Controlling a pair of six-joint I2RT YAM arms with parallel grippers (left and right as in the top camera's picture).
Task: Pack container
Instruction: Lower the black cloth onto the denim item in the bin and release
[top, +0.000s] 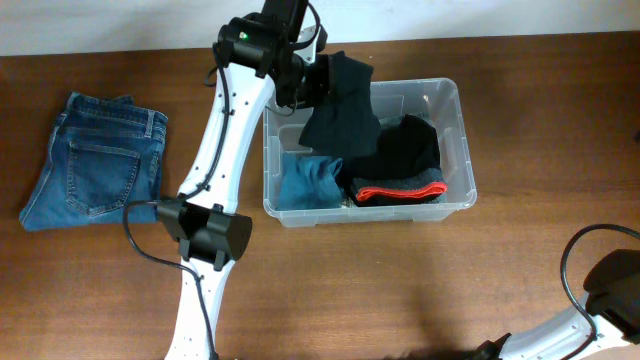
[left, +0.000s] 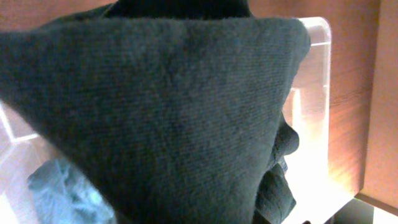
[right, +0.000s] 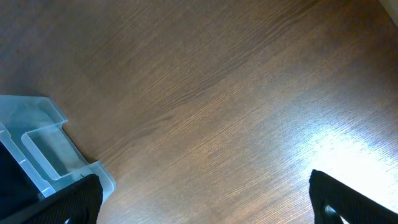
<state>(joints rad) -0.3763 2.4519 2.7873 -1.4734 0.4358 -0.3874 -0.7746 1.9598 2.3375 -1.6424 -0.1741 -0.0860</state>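
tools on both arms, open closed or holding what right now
left tool: closed on the dark knit garment, over the container
right tool: open, holding nothing

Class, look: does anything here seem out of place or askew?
The dark knit garment hangs from the left gripper, overlapping the container's back rim rather than lying inside. Folded jeans lie outside it on the table.

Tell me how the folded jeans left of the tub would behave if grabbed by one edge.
The jeans are soft denim in folded layers, so they would probably droop and unfold. The thick fabric likely makes them heavy for a garment. Lying flat on the table, they should slide, not roll, if pushed.
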